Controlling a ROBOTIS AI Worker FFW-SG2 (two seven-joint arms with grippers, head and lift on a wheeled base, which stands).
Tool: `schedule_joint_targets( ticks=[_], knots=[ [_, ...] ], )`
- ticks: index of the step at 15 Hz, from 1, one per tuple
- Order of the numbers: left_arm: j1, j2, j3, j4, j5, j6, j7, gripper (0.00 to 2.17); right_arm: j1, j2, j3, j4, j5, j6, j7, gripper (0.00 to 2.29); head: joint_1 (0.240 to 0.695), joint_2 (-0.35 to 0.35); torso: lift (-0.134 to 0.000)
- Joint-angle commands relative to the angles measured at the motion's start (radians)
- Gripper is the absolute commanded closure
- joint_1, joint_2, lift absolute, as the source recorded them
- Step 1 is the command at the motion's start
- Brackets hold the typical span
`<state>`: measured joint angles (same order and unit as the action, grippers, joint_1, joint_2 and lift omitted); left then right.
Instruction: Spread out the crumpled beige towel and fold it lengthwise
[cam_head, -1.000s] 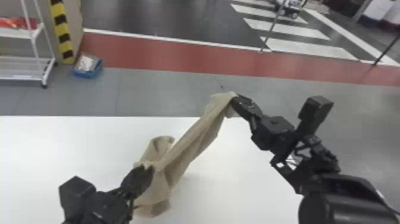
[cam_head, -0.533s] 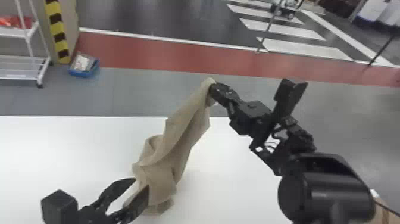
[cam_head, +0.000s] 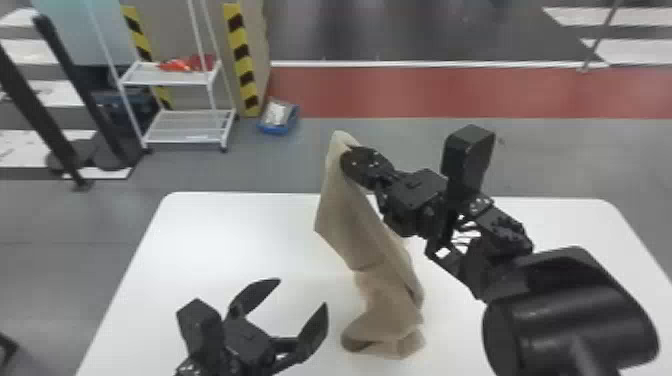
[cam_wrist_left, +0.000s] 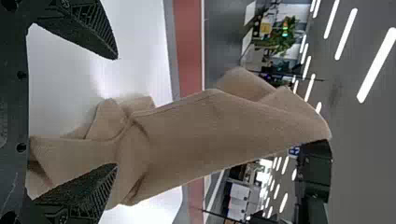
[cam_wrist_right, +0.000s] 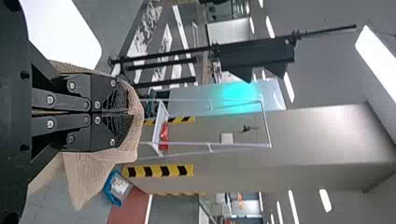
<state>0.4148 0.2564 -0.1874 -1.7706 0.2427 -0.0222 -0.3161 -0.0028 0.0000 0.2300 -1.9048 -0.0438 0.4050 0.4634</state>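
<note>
The left gripper (cam_head: 302, 292) has let go: a second ago it seemed closed on the towel, and now its fingers stand wide apart beside the cloth, touching nothing. The beige towel (cam_head: 350, 220) hangs from the right gripper (cam_head: 347, 156), pinched near its top end, with its lower end bunched on the counter (cam_head: 225, 240). That makes this, I judge, a regrasp, since a new corner or edge must be found before the towel can be spread (it is still twisted and far from any lengthwise fold).

Against the earliest frame, the cloth has gone from a slanting stretch between both grippers to a steeper hang from one. The head view has also swung, bringing the counter's far left corner into sight
</note>
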Motion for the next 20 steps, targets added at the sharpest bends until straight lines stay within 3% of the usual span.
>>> schedule_joint_targets(
  ticks=[1, 2, 4, 5, 6, 7, 8, 9, 10, 12, 14, 15, 17, 20],
  knots=[
    [-0.016, -0.008, 0.026, 0.066, 0.0, -0.132, 0.02, 0.03, -0.046, 0.001, 0.081, 0.119, 0.022, -0.059, -0.005, 1.88, 0.695, 0.126, 0.0],
    [-0.027, -0.008, 0.037, 0.096, 0.001, -0.175, 0.038, 0.03, -0.066, 0.001, 0.097, 0.179, 0.039, -0.077, -0.019, 1.86, 0.695, 0.155, 0.0],
    [-0.042, -0.011, 0.06, 0.14, 0.001, -0.264, 0.063, 0.03, -0.101, 0.001, 0.124, 0.271, 0.061, -0.12, -0.046, 1.57, 0.695, 0.204, 0.0],
    [-0.056, -0.011, 0.069, 0.161, 0.001, -0.279, 0.075, 0.03, -0.115, 0.001, 0.131, 0.305, 0.068, -0.12, -0.055, 1.57, 0.695, 0.22, 0.0],
    [-0.068, -0.011, 0.071, 0.177, 0.001, -0.297, 0.086, 0.03, -0.124, 0.001, 0.138, 0.325, 0.07, -0.12, -0.063, 1.2, 0.695, 0.245, 0.0],
    [-0.071, -0.011, 0.072, 0.185, 0.001, -0.313, 0.091, 0.03, -0.135, 0.001, 0.138, 0.34, 0.068, -0.105, -0.063, 0.25, 0.695, 0.254, 0.0],
    [-0.077, -0.013, 0.072, 0.189, 0.001, -0.319, 0.092, 0.03, -0.164, 0.001, 0.134, 0.348, 0.022, 0.005, -0.032, 0.0, 0.695, 0.261, 0.0],
    [-0.08, -0.016, 0.072, 0.194, 0.0, -0.319, 0.092, 0.03, -0.213, 0.001, 0.103, 0.363, -0.048, 0.226, 0.027, 0.0, 0.695, 0.265, 0.0],
    [-0.083, -0.02, 0.069, 0.198, -0.006, -0.319, 0.092, 0.03, -0.217, 0.001, 0.111, 0.362, -0.047, 0.226, 0.066, 0.02, 0.695, 0.27, 0.0],
    [-0.091, -0.022, 0.059, 0.208, -0.014, -0.319, 0.092, 0.03, -0.155, 0.001, 0.103, 0.346, -0.039, 0.039, 0.129, 0.05, 0.695, 0.278, 0.0],
    [-0.099, -0.023, 0.043, 0.212, -0.022, -0.319, 0.092, 0.03, -0.111, 0.001, 0.069, 0.308, -0.042, -0.01, 0.179, 0.05, 0.695, 0.284, 0.0],
    [-0.105, -0.023, 0.034, 0.215, -0.026, -0.319, 0.092, 0.03, -0.117, 0.001, 0.054, 0.306, -0.051, 0.036, 0.205, 0.05, 0.695, 0.284, 0.0],
    [-0.114, -0.025, 0.025, 0.218, -0.028, -0.313, 0.092, 0.03, -0.066, 0.001, 0.037, 0.256, -0.047, -0.013, 0.208, 0.05, 0.695, 0.269, 0.0],
    [-0.122, -0.029, 0.016, 0.234, -0.039, -0.31, 0.092, 0.03, 0.061, 0.001, -0.026, 0.125, 0.044, -0.037, 0.204, 0.13, 0.695, 0.247, 0.0]
  ],
)
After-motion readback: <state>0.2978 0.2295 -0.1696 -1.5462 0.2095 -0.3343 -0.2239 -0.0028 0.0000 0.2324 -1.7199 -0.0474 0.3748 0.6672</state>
